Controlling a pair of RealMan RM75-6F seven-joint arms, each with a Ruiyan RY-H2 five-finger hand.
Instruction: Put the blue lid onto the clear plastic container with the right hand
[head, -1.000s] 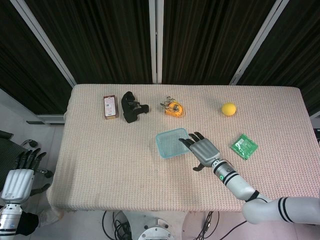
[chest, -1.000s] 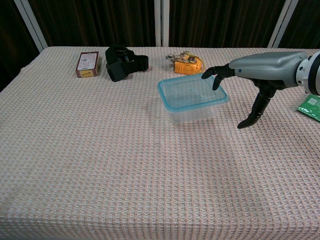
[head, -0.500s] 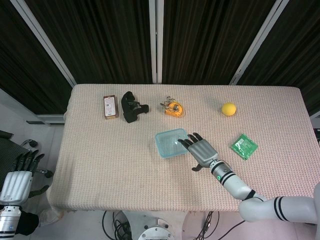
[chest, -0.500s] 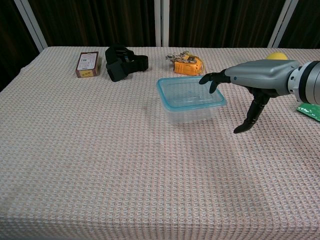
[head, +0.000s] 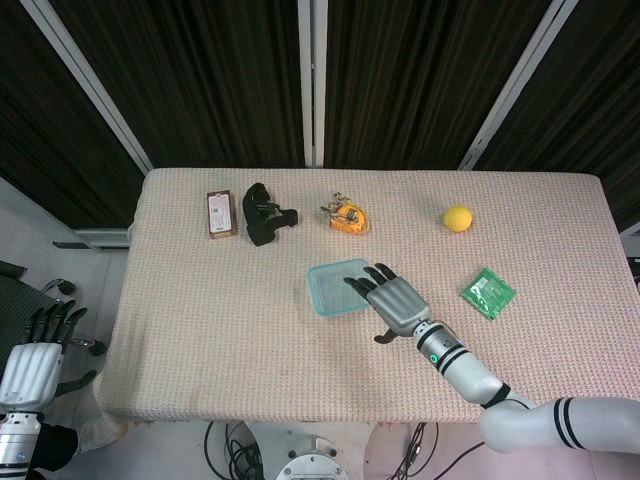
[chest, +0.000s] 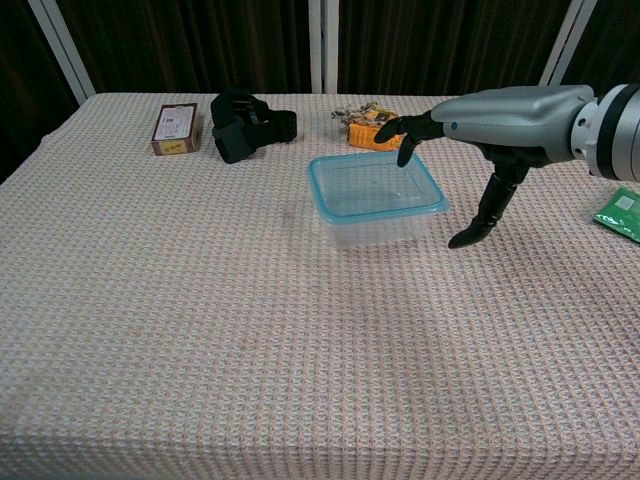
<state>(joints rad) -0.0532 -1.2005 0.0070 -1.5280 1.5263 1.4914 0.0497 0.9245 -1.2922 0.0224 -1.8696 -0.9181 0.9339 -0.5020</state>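
1. Since the earlier frames, the right hand (head: 392, 300) has slid further left in the frame, and the clear plastic container (head: 336, 287) has shifted slightly left with it.
2. Right hand (chest: 478, 120): flat, palm down, fingers spread, holding nothing; dark fingertips (chest: 404, 128) hang over the container's far right rim (contact cannot be told), thumb pointing down beside the container.
3. Blue lid (chest: 375, 188) sits on the container (chest: 372, 215), at the middle of the table (head: 200, 310).
4. Left hand (head: 35, 355), lower left in the head view, hangs off the table with fingers apart, empty.
5. Along the upper part: brown box (head: 219, 213), black strap (head: 264, 214), orange tape measure (head: 346, 215), yellow ball (head: 457, 218); green packet (head: 487, 293) at right.
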